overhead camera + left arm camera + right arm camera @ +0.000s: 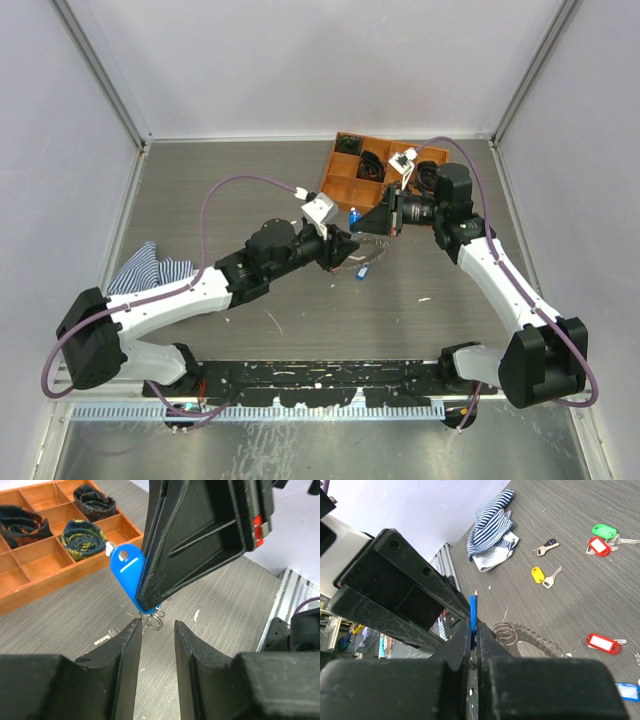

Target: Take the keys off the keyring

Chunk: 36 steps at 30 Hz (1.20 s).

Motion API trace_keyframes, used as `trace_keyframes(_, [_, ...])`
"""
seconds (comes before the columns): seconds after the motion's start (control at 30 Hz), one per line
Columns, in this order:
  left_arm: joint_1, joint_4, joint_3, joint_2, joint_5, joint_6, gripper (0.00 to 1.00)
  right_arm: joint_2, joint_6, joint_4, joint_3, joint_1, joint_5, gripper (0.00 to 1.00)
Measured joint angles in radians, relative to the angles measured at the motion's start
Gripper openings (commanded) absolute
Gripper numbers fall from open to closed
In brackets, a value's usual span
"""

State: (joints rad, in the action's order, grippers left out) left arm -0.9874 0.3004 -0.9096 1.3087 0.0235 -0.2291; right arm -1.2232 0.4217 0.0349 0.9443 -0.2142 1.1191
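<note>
My right gripper (474, 629) is shut on the blue tag (472, 611) of a key and holds it on edge well above the table. In the left wrist view the tag (128, 575) hangs from the right gripper's fingers (200, 535), with small wire coils (156, 619) under it. The keyring (536, 639), a toothed grey loop, hangs from the tag. My left gripper (157, 630) is open and empty, its fingertips just short of the coils. From above, the two grippers (350, 250) (366, 224) meet mid-table.
Loose keys lie on the table: green tag (604, 530), red tags (598, 546) (600, 643), yellow tag (537, 574), blue tag (627, 691). A striped cloth (148, 268) lies at the left. An orange compartment tray (352, 178) with black coiled bundles stands behind.
</note>
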Motion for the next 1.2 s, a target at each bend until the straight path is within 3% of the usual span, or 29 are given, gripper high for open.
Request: trace_keyframes(1.2, [-0.003,-0.136,-0.035,-0.024,-0.099,0.028,0.32,0.000,0.049,-0.029,0.000,0.000,-0.001,0.01])
